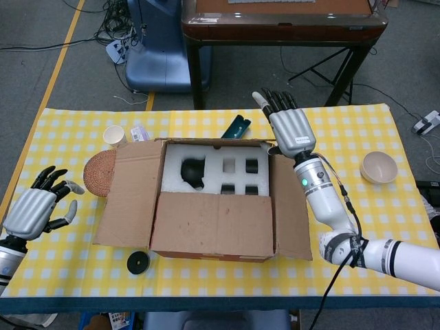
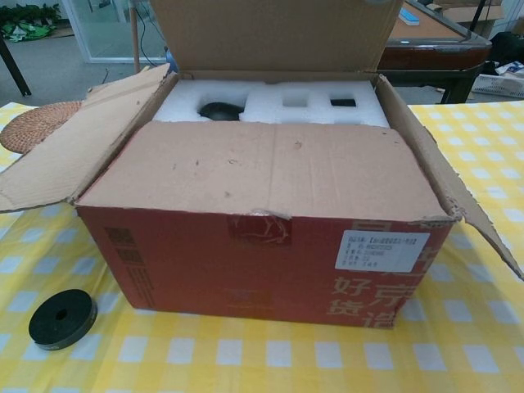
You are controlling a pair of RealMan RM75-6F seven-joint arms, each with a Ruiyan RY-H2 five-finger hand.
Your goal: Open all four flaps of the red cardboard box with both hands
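Now: one box (image 1: 206, 220); three flaps open; one flap (image 1: 212, 223) closed

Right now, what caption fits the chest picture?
Red cardboard box with its far flap raised, showing white foam inside.

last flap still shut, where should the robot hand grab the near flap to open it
Take the near flap by its free far edge, over the white foam. It lies flat, hinged along the box's front side, so hook fingers under from above and swing it toward the robot.
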